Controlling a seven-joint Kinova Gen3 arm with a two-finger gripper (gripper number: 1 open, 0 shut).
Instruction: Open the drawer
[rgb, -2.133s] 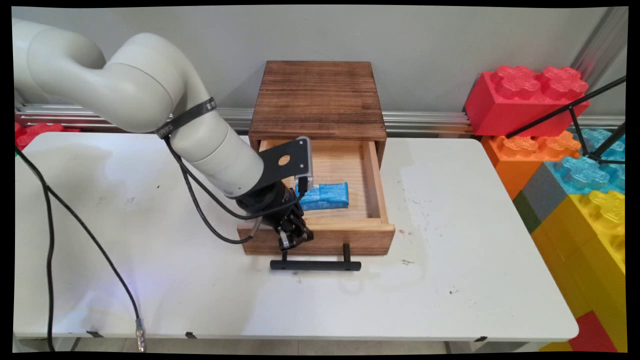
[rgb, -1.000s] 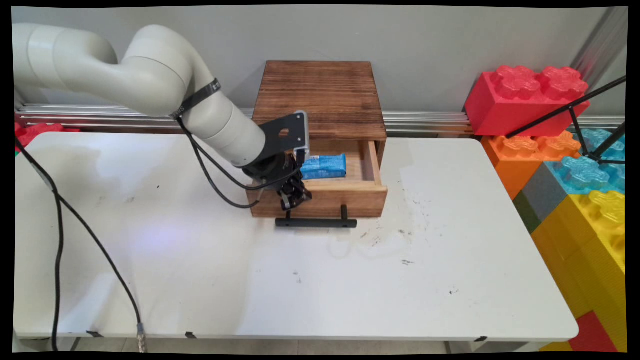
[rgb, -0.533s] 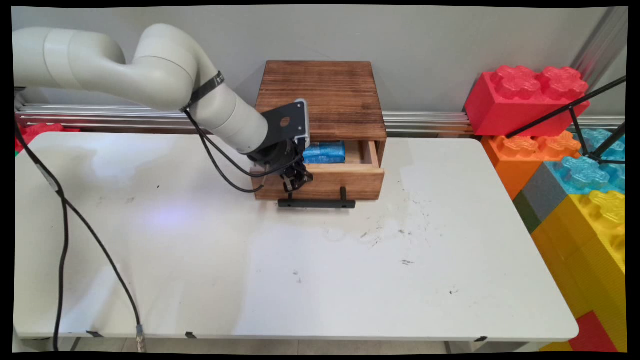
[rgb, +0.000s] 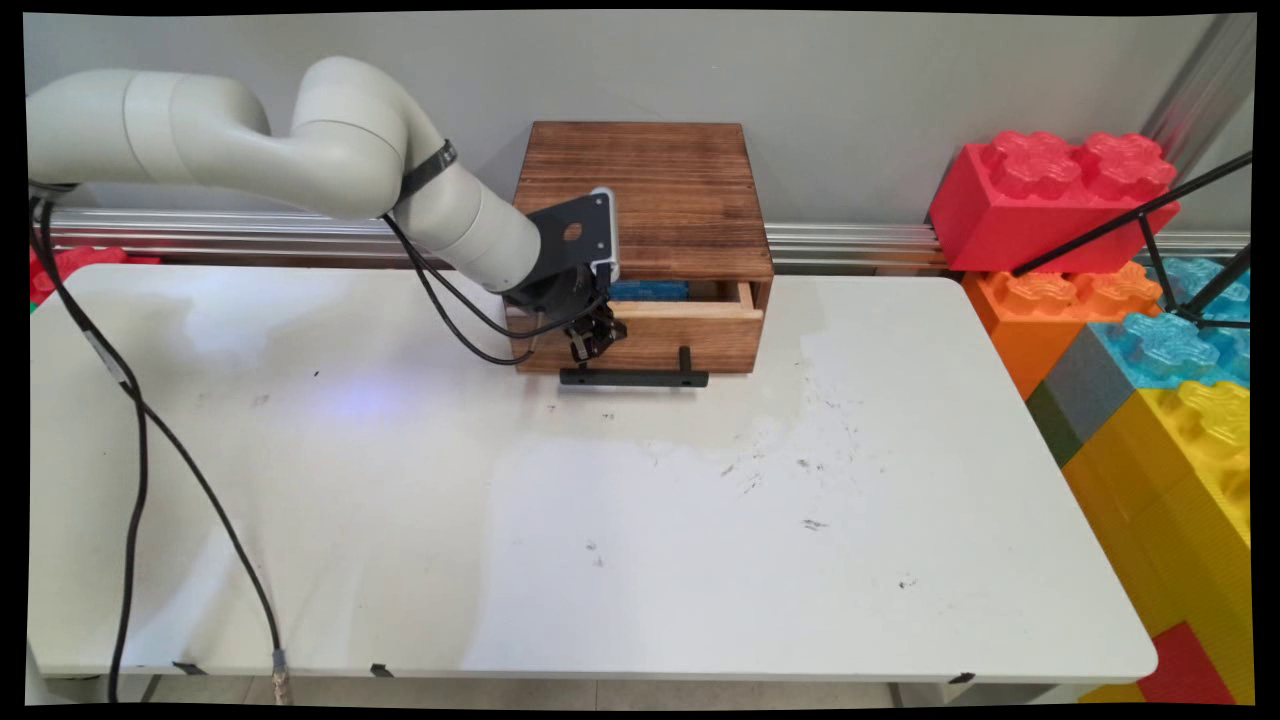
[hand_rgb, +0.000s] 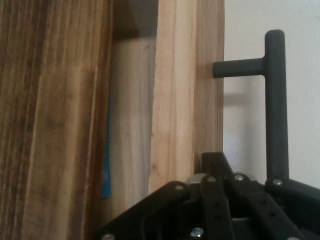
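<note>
One gripper (rgb: 596, 343), fingers shut, presses the drawer front (rgb: 660, 345) above the black handle (rgb: 634, 378); a blue packet (rgb: 648, 290) lies inside.

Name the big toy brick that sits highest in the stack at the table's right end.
The red brick: it sits atop the orange brick, above the blue and yellow ones.

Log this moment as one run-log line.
gripper: at drawer front, beside black handle | drawer: nearly shut in wooden cabinet | blue packet: inside, partly visible | table: white
</note>
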